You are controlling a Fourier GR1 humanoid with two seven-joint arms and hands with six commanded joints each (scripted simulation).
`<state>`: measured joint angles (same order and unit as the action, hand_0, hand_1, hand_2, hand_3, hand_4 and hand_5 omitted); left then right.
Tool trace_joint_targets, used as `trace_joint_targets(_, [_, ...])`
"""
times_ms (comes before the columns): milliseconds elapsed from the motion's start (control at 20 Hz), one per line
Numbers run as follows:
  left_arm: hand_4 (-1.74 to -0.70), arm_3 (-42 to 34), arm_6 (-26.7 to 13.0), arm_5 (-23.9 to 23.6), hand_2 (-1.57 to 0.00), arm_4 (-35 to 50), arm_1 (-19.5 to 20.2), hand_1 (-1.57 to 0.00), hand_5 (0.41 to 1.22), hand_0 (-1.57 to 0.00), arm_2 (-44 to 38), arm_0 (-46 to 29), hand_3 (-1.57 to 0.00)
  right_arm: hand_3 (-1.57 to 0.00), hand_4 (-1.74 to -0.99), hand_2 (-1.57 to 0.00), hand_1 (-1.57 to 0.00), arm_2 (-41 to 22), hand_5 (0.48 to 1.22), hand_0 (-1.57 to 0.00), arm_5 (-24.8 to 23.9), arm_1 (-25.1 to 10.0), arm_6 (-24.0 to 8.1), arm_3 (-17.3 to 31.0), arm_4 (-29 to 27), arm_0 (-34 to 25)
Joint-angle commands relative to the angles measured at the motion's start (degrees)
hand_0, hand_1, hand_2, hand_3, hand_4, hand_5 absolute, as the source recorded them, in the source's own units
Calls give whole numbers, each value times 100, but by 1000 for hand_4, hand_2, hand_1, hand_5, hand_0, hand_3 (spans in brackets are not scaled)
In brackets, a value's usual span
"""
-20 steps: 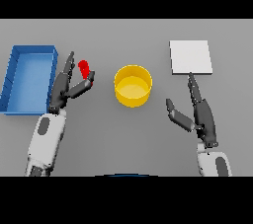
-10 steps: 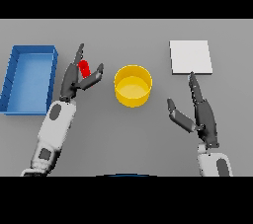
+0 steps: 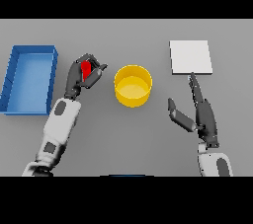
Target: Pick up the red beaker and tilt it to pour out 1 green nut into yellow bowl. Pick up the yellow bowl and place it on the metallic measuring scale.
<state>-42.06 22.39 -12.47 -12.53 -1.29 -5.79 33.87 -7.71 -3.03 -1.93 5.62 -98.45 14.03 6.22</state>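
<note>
Red beaker (image 3: 86, 69), pinched in the curled fingers of the left hand (image 3: 80, 76) just left of the round yellow bowl (image 3: 133, 86), should tilt gently over its rim; right hand (image 3: 198, 112) idles spread.

A blue tray (image 3: 14, 87) lies on the grey table (image 3: 123, 144), at the far left of the head view. It is a shallow rectangular tray with raised walls all round and a flat blue floor, and nothing shows inside it. Its long sides run away from the viewer, the near end sitting a little further left than the far end. The table is a plain, even grey surface throughout.
</note>
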Motion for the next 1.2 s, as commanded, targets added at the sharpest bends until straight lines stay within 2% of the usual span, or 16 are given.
trace_joint_targets(0, [-1601, 106, 119, 6, -1173, 58, -28, -1176, 1073, -1162, -51, 51, -997, 1, -1233, 1, 1, 2, 688, 1, 9, 17, 19, 79, -14, 5])
trace_joint_targets(50, [-1572, 177, 3, -28, -1253, 63, -35, -1255, 1103, -1244, -68, 149, -1111, 1, -1233, 1, 1, 17, 686, 1, -21, 39, 26, 115, -14, -49])
trace_joint_targets(150, [-1633, 82, 1, -58, -1367, 113, -93, -1369, 1125, -1361, -60, 89, -1277, 1, -1219, 1, 1, 19, 680, 1, -16, 17, 117, 93, -13, -22])
trace_joint_targets(250, [-1672, 80, -12, -83, -1441, 169, -26, -1441, 1128, -1437, -120, 180, -1383, 1, -1196, 1, 1, 3, 673, 1, -78, 21, 30, 157, 91, -88])
trace_joint_targets(350, [-1697, -5, -89, -112, -1488, 124, 8, -1488, 1127, -1485, -52, 251, -1451, 1, -1175, 1, 1, 20, 667, 1, -83, 6, 115, 188, 88, -102])
trace_joint_targets(400, [-1706, -79, -148, -123, -1504, 91, 43, -1505, 1126, -1502, -5, 268, -1475, 1, -1160, 1, 1, -9, 664, 1, -116, 30, 93, 211, 147, -114])
trace_joint_targets(450, [-1713, -163, -229, -114, -1518, 63, 110, -1518, 1125, -1516, 35, 296, -1494, 1, -1141, 1, 1, -100, 660, 1, -148, 46, 237, 123, 261, 15])
trace_joint_targets(550, [-1723, -413, -432, -87, -1537, -148, 240, -1537, 1127, -1536, 270, 347, -1522, 1, -1116, 1, 1, -56, 656, 1, -200, 37, 53, 193, 304, -122])
trace_joint_targets(600, [-1726, -530, -521, -25, -1544, -289, 363, -1544, 1130, -1543, 413, 359, -1532, 1, -1108, 1, 1, -77, 656, 1, -196, -3, 213, 132, 335, -15])
trace_joint_targets(650, [-1729, -642, -677, 16, -1549, -503, 482, -1549, 1134, -1549, 613, 399, -1539, 1, -1103, 1, 1, -56, 656, 1, -240, -2, 139, 151, 367, -48])
trace_joint_targets(800, [-1735, -926, -1167, 219, -1560, -1286, 865, -1560, 1136, -1559, 1336, 556, -1555, 1, -1092, 1, 1, -55, 661, 1, -195, -55, 134, 121, 368, -57])
trace_joint_targets(1000, [-1735, -1429, -1450, 508, -1560, -1571, 1103, -1560, 1128, -1559, 1756, 350, -1555, 1, -1092, 1, 1, -55, 665, 1, -154, -83, 223, 180, 347, -5])
trace_joint_targets(1050, [-1735, -1615, -1478, 576, -1560, -1606, 1173, -1560, 1136, -1559, 1836, 246, -1555, 1, -1092, 1, 1, -96, 664, 1, -162, -32, 157, 117, 358, 22])
trace_joint_targets(1150, [-1737, -1709, -1819, 793, -1564, -1954, 1330, -1564, 1149, -1564, 2157, 415, -1561, 1, -1096, 1, 1, -118, 670, 1, -147, 4, 172, 105, 342, -11])
